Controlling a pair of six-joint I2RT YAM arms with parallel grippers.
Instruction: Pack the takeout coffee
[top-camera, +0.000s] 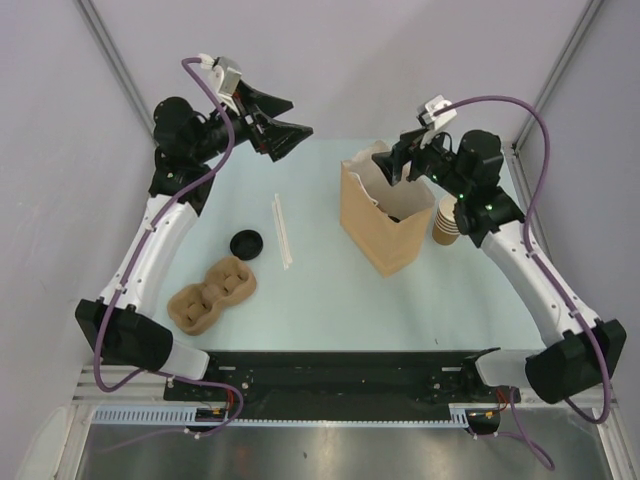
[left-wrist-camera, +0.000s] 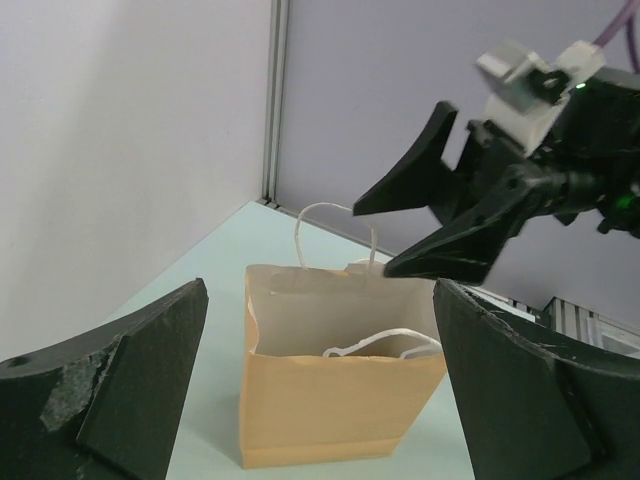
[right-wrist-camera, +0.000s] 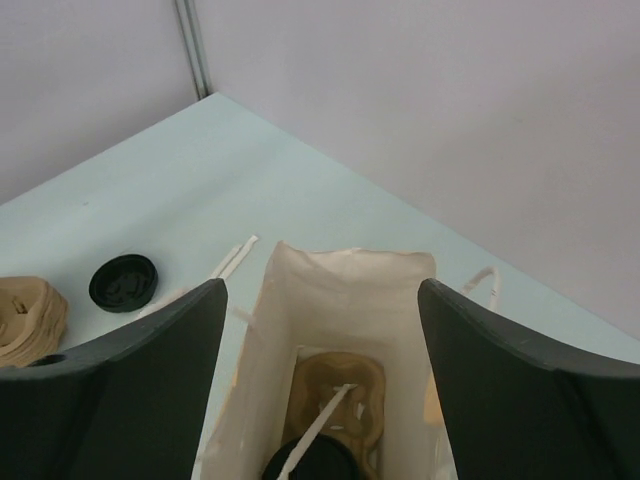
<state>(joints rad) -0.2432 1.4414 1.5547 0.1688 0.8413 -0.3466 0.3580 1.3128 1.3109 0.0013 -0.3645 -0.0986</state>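
Note:
The takeout coffee (right-wrist-camera: 322, 464) shows only as a round black lid at the bottom of the right wrist view, deep inside the brown paper bag (right-wrist-camera: 345, 290). It stands on a pulp carrier (right-wrist-camera: 340, 385), and a white bag handle leans across it. My right gripper (right-wrist-camera: 320, 290) hangs open just above the bag's mouth (top-camera: 375, 235), with nothing between its fingers. From above, this right gripper (top-camera: 405, 165) sits over the bag's far end. My left gripper (top-camera: 297, 115) is open and raised at the far left, facing the bag (left-wrist-camera: 340, 400) from a distance.
A stack of lidless tan cups (top-camera: 447, 218) stands right of the bag, beside the right arm. On the left of the table lie a loose black lid (top-camera: 246, 243), a second pulp carrier tray (top-camera: 212, 292) and white wrapped straws (top-camera: 284, 230). Grey walls close in the far side.

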